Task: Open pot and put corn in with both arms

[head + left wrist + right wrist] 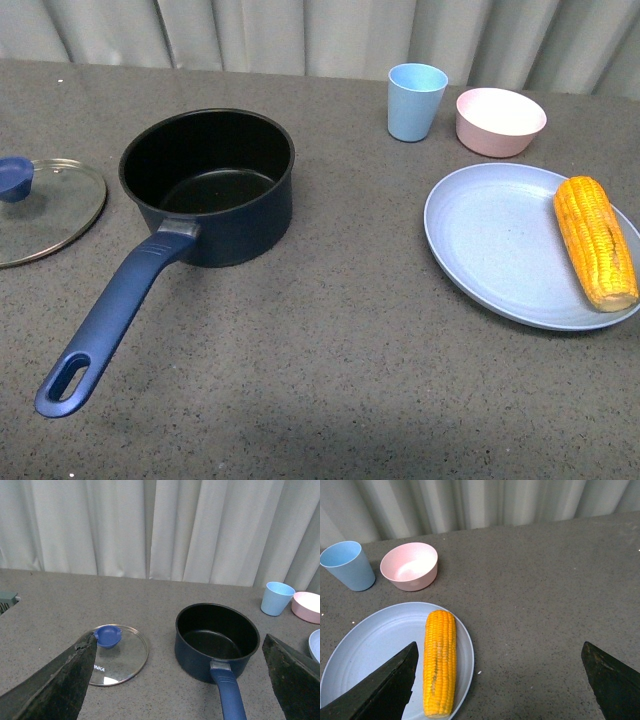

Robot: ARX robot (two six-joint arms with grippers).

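Note:
The navy pot (210, 185) stands uncovered on the table's left half, black inside and empty, its long blue handle (110, 325) pointing toward the near left. Its glass lid (40, 208) with the blue knob (14, 177) lies flat on the table left of the pot. The corn (596, 240) rests on the right side of a light blue plate (500, 245) at the right. Neither arm shows in the front view. My left gripper (180, 677) is open, held back from the pot (216, 640) and lid (116, 652). My right gripper (499, 680) is open, just beside the corn (439, 661).
A light blue cup (415, 100) and a pink bowl (500, 120) stand at the back right, behind the plate. Pale curtains hang behind the grey table. A grey-green object (7, 601) pokes in at the edge of the left wrist view.

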